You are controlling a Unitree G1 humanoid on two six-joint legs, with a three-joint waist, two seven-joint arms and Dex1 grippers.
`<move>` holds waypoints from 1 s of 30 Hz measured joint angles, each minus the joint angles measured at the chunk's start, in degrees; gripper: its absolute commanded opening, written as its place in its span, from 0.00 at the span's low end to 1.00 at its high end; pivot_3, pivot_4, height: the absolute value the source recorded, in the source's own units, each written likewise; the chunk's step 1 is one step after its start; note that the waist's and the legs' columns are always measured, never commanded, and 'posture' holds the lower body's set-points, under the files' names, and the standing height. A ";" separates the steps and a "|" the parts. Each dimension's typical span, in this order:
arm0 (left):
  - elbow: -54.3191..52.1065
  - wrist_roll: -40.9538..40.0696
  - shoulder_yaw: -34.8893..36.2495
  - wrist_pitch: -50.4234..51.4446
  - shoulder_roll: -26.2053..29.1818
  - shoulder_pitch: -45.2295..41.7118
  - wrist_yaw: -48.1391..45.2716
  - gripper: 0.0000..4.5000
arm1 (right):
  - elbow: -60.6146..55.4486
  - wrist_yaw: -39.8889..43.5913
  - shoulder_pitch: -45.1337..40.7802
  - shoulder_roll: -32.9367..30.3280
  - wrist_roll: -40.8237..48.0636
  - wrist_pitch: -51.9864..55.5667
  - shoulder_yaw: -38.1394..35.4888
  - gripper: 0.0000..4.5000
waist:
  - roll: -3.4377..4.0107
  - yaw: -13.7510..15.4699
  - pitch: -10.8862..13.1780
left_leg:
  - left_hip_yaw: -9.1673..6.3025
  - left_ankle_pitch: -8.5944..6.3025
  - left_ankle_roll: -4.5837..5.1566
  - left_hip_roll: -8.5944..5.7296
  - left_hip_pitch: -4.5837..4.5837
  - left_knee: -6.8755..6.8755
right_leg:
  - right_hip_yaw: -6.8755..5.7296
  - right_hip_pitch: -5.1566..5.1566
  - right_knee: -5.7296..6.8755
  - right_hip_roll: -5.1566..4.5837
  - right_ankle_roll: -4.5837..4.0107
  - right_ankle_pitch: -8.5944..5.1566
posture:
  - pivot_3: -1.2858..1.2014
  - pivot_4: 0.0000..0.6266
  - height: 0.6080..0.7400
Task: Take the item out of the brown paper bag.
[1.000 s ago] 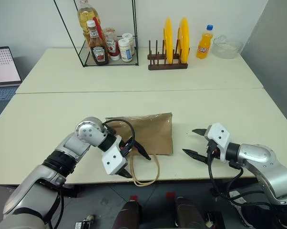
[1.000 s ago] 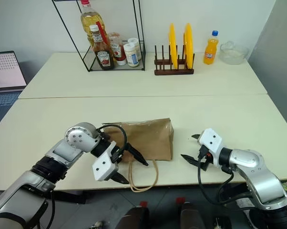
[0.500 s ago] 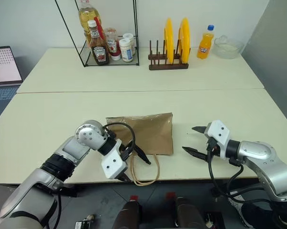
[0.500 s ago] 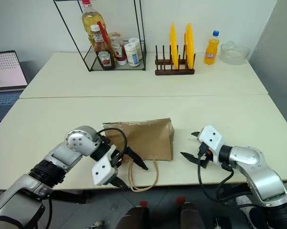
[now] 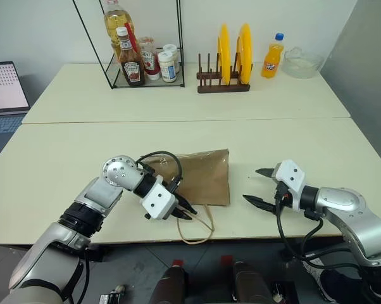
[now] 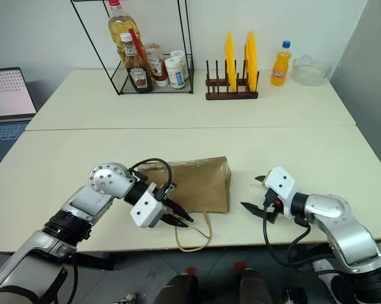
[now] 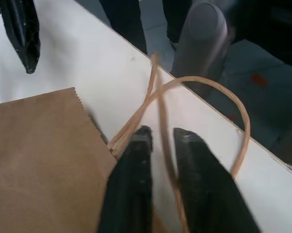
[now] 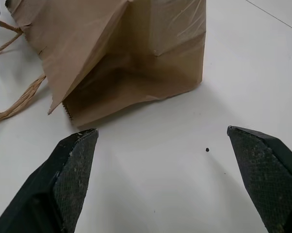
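Observation:
The brown paper bag [image 5: 200,174] lies flat on its side near the table's front edge, with its tan loop handles [image 5: 197,229] hanging over that edge. My left gripper [image 5: 187,212] is at the bag's mouth, shut on one strand of a handle [image 7: 160,109], which runs between its fingertips [image 7: 140,141]. My right gripper [image 5: 250,185] hovers open just right of the bag, with nothing between its fingers. The item is hidden.
At the back stand a wire rack [image 5: 140,47] of sauce bottles, a wooden rack with yellow plates [image 5: 231,54], an orange soda bottle [image 5: 271,57] and a glass bowl [image 5: 301,62]. A laptop [image 5: 4,88] sits at far left.
My left gripper has rolled at the wrist and closed its fingers on the bag's handle. The right gripper has stayed put and open.

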 measured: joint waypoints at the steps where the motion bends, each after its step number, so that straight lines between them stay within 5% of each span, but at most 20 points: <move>1: 0.11 0.05 0.43 1.78 -0.02 -0.37 0.29 0.00 | -0.07 0.80 1.09 -1.35 -0.55 -1.33 0.13 1.00 | 0.00 0.03 0.00 | 0.01 0.00 0.00 -0.01 0.00 0.00 | 0.00 0.00 0.00 0.00 0.00 0.00 | 0.52 0.24 1.00; 9: 0.55 -3.20 7.97 26.89 -3.19 -5.79 9.02 0.00 | 1.12 9.35 8.90 -9.30 -9.56 -23.62 4.89 1.00 | -0.01 0.03 -0.01 | 0.02 0.00 0.00 0.02 0.02 0.03 | -0.03 0.04 0.00 0.03 0.02 -0.01 | 0.52 0.24 1.00; 16: -1.57 -7.55 14.09 43.89 -7.08 -7.28 17.37 0.00 | 10.25 7.28 0.78 -2.14 -20.36 -46.12 13.18 1.00 | -0.02 -0.76 -0.01 | 0.00 0.13 -0.25 0.12 0.07 0.01 | 0.00 0.02 0.02 0.16 -0.01 0.01 | 0.52 0.24 1.00; 30: -4.08 -8.01 15.49 46.86 -7.04 -5.04 18.24 0.00 | 25.28 -6.48 -4.63 3.07 -25.47 -84.13 12.67 1.00 | -0.02 0.09 -0.01 | 0.05 0.13 -0.28 0.10 0.07 0.01 | 0.08 0.01 -0.02 0.14 -0.06 0.04 | 0.52 0.24 1.00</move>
